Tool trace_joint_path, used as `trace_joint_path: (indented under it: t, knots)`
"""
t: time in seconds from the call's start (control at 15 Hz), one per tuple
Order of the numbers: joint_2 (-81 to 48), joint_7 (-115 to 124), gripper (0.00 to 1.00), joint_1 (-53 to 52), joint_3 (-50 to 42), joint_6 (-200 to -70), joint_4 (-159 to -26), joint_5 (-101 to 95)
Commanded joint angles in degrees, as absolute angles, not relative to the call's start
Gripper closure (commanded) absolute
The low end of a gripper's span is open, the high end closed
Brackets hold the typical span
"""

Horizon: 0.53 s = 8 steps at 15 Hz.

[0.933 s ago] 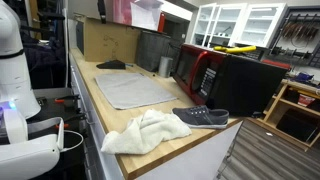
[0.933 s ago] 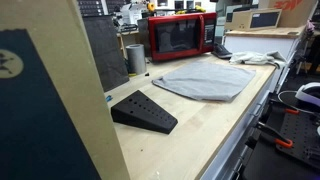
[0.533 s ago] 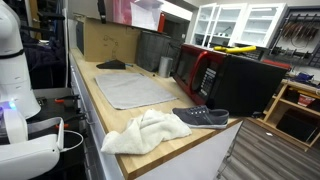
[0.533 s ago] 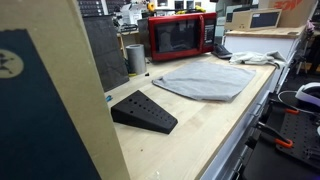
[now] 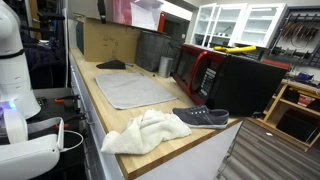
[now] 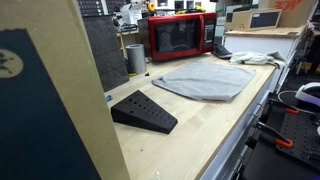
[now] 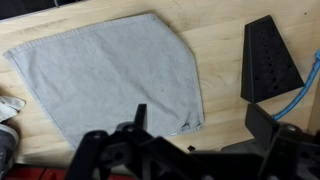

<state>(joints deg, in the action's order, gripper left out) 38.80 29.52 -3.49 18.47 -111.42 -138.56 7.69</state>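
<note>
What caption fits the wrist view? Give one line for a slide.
Open gripper above a grey cloth spread on a wooden counter, black wedge alongside.

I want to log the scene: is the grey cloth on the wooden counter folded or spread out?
Spread out: the grey fabric cloth lies flat on the wooden counter, no folds visible.

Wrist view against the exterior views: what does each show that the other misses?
Only the wrist view: the gripper, open, in close-up, over one edge of the cloth. Only the exterior views: the whole microwave, red, and the cup, metal, beside it. Both: the cloth, grey and spread flat, the block, a black wedge lying apart from it, and the counter, wooden.
</note>
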Motion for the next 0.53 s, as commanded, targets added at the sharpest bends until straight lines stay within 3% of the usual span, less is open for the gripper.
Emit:
trace_joint_path:
  t: [0.0,0.47]
  knots:
    - [38.67,29.74,0.0,-3.9,18.13,-111.27,-138.4,7.39]
    - [40.74,26.93,0.0,-3.74,15.01,-110.96,-139.8,7.55]
